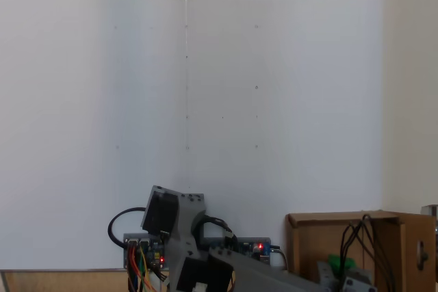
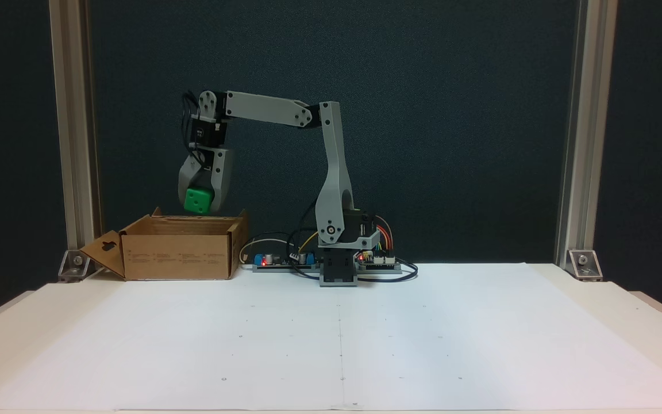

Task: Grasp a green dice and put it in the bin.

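The green dice hangs just above the open top of the bin, a brown cardboard box at the left of the table. My gripper points down from the outstretched grey arm and is shut on the dice, with a jaw on each side. In the other fixed view the bin sits at the lower right, and a bit of the green dice shows above it among black cables, with the gripper partly cut off by the frame edge.
The arm's base stands at the back centre with circuit boards and cables beside it. White paper covers the table in front. Aluminium posts rise at both back corners. One bin flap hangs open to the left.
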